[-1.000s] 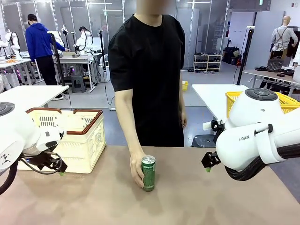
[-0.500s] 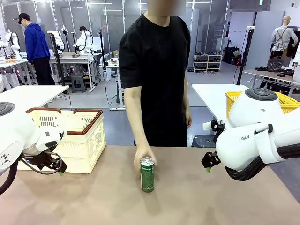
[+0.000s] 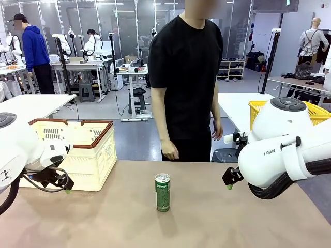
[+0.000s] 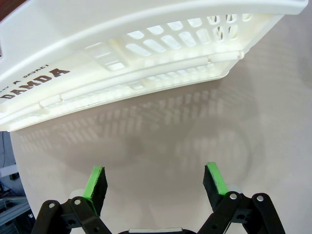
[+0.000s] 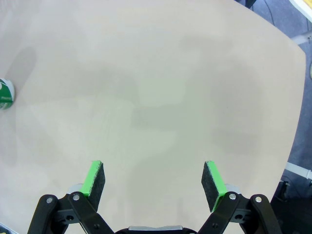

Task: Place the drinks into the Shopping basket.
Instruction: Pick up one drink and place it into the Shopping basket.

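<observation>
Green can parked mid-surface, both grippers spread and empty

The green can (image 3: 163, 192) stands upright near the middle of the surface (image 3: 232, 222) with nothing touching it. The person's hand (image 3: 170, 151) hangs back past the far edge, so I'd say it's up for grabs. The basket (image 3: 98, 138) sits far left with its open top up, handy for dropping a can straight in. The left gripper (image 4: 156, 178) hovers low just beside the basket's near wall, jaws wide, holding nothing. The right gripper (image 5: 155, 176) is spread over bare surface on the right, with the can off to one side. My guess is a slim can like that tips easily, so it needs a square side grip.
</observation>
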You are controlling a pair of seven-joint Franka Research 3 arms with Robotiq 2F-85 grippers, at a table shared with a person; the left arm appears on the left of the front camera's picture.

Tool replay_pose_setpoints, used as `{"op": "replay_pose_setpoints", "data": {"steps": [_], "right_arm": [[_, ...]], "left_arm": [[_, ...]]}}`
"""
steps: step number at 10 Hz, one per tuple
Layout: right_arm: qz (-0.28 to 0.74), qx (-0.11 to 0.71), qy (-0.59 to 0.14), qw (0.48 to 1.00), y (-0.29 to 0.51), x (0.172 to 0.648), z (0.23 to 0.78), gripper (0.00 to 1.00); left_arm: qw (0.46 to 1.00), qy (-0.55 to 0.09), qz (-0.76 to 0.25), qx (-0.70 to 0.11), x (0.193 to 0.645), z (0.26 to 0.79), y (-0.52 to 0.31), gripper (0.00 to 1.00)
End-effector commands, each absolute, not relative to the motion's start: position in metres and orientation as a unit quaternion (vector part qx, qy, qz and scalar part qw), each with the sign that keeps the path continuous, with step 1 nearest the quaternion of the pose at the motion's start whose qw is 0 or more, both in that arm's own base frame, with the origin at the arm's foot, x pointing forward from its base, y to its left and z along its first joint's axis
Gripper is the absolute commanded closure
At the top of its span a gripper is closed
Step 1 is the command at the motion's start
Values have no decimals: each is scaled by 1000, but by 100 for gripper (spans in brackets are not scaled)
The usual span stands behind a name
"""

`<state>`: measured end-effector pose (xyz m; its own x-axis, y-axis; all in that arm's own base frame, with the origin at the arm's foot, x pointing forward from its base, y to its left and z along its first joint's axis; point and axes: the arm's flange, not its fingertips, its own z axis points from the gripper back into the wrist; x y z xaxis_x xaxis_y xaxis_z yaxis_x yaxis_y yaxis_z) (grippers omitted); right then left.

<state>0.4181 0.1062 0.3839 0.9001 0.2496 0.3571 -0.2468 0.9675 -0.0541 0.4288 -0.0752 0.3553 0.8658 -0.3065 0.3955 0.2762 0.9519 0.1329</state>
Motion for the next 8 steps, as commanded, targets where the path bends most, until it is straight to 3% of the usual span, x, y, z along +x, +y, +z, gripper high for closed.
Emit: {"op": "replay_pose_setpoints", "data": {"steps": [1,8], "right_arm": [[130,-2,-182,975,107,418,383,0],[130,-2,-182,975,107,418,383,0]], "left_arm": [[965,-209,-157,33,425,356,-79,0],[912,-245,-330,-17,371,416,-164,0]]}}
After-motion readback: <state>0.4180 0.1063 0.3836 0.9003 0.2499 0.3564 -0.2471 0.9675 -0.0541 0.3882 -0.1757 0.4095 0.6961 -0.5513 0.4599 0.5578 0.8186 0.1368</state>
